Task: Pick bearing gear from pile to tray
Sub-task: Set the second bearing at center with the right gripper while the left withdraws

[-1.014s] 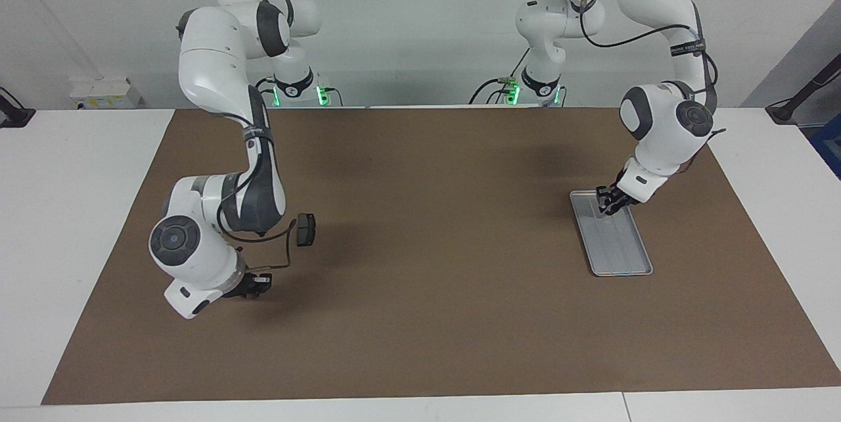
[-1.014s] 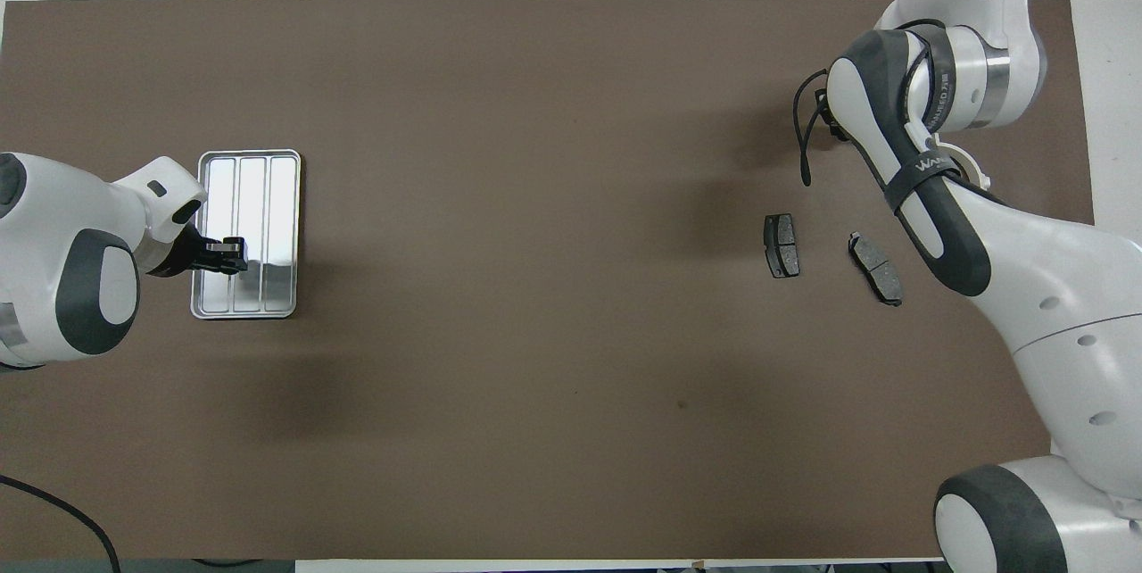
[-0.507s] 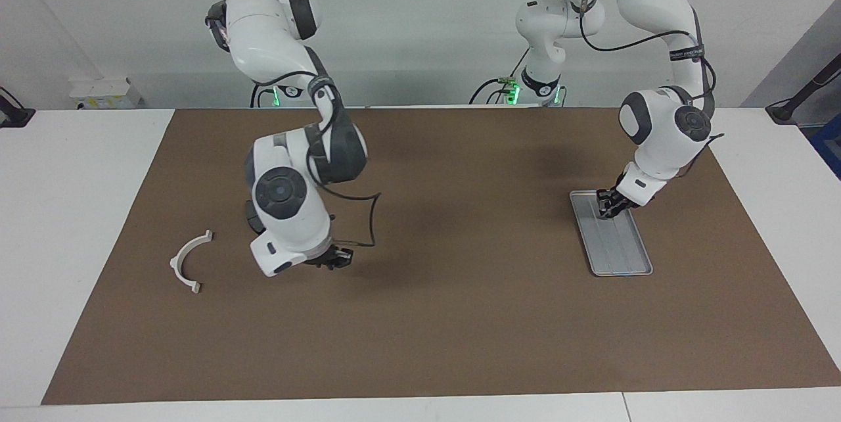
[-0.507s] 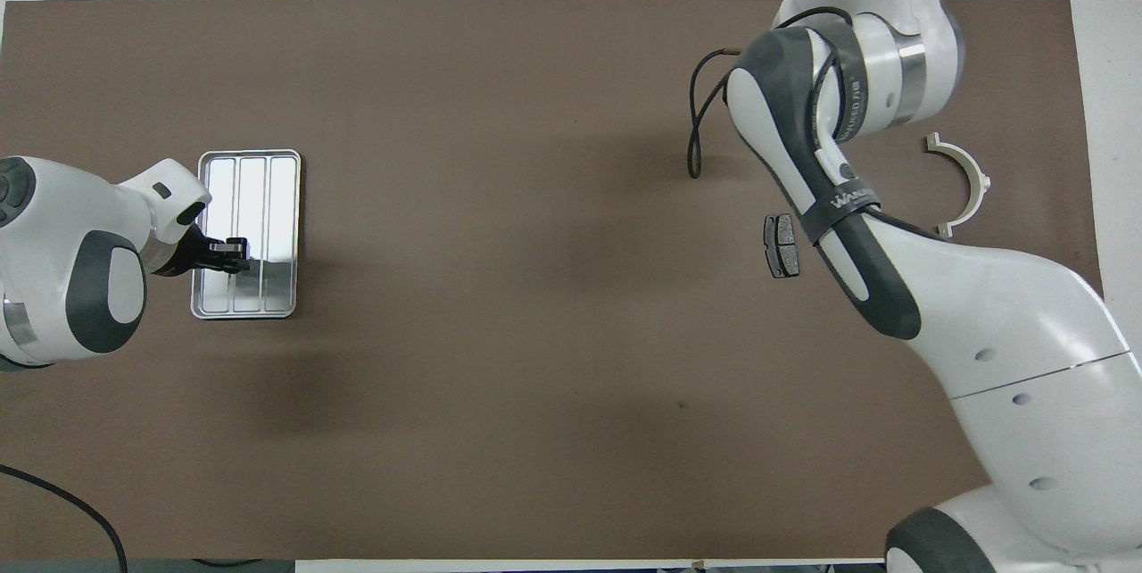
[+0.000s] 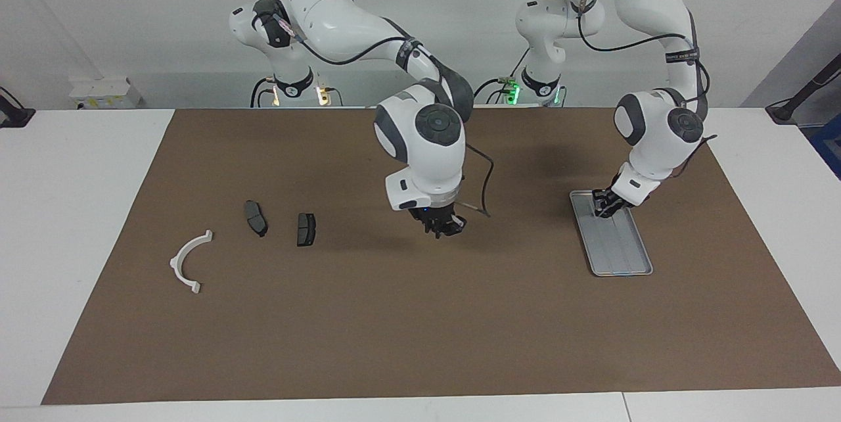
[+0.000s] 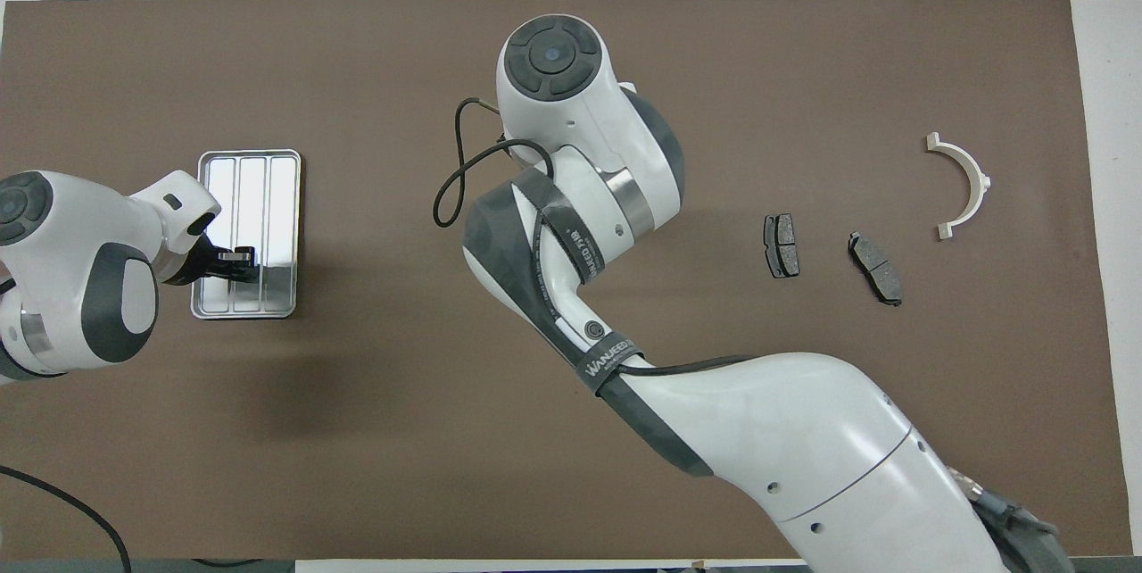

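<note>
The pile lies toward the right arm's end of the mat: a white half-ring bracket (image 5: 189, 262) (image 6: 964, 185) and two dark grey brake pads (image 5: 255, 217) (image 5: 305, 229) (image 6: 782, 244) (image 6: 875, 268). The bearing gear is out of view. My right gripper (image 5: 443, 225) hangs partly open over the middle of the mat, between the pile and the tray. Whether anything sits between its fingertips does not show, and the overhead view hides it under its own arm. The silver grooved tray (image 5: 621, 251) (image 6: 268, 176) lies toward the left arm's end. My left gripper (image 5: 604, 204) (image 6: 234, 259) is low over the tray's end nearer the robots.
A brown mat (image 5: 420, 330) covers most of the white table. A loose black cable (image 6: 446, 198) loops off the right arm's wrist. The right arm's long forearm (image 6: 571, 287) stretches over the mat's middle.
My right arm has swung from the pile toward the mat's middle, uncovering the bracket and one brake pad. The left gripper has stayed over the tray, shifting only slightly.
</note>
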You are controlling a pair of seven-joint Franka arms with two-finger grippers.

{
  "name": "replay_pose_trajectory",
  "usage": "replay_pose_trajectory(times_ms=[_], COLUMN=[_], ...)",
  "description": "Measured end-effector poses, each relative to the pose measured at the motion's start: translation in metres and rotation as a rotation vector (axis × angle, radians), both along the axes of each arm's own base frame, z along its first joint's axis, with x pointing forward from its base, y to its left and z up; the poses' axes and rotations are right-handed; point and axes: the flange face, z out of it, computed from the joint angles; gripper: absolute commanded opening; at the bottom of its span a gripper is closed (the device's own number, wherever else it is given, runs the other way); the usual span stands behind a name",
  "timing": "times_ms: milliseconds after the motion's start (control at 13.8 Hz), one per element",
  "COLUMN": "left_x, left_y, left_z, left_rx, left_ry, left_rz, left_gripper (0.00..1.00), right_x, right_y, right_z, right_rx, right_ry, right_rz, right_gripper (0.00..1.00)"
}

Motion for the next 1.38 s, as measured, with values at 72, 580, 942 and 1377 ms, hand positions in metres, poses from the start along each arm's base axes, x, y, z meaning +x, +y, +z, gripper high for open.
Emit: replay_pose_trajectory(times_ms=[72,580,942,1377], left_x=[0.000,0.000,0.000,0.001], left_y=[0.000,-0.008,-0.008,-0.008], left_z=[0.000,0.000,0.000,0.005], left_rx=[0.000,0.002,0.002,0.002], left_ry=[0.000,0.001,-0.002,-0.010], left_rz=[0.001,0.033,0.033,0.041], left_gripper=[0.00,0.00,1.00,1.00], right_x=[-0.007,-0.030,-0.031,-0.032], right_y=[0.015,0.067,0.074,0.074], right_z=[-0.006,-0.071,-0.098,-0.102], right_rx=[0.007,0.013,0.015,0.014], right_ry=[-0.009,-0.009,-0.010,-0.009], right_rz=[-0.027,-0.119,-0.117,-0.116], right_gripper=[0.00,0.00,0.00,0.54])
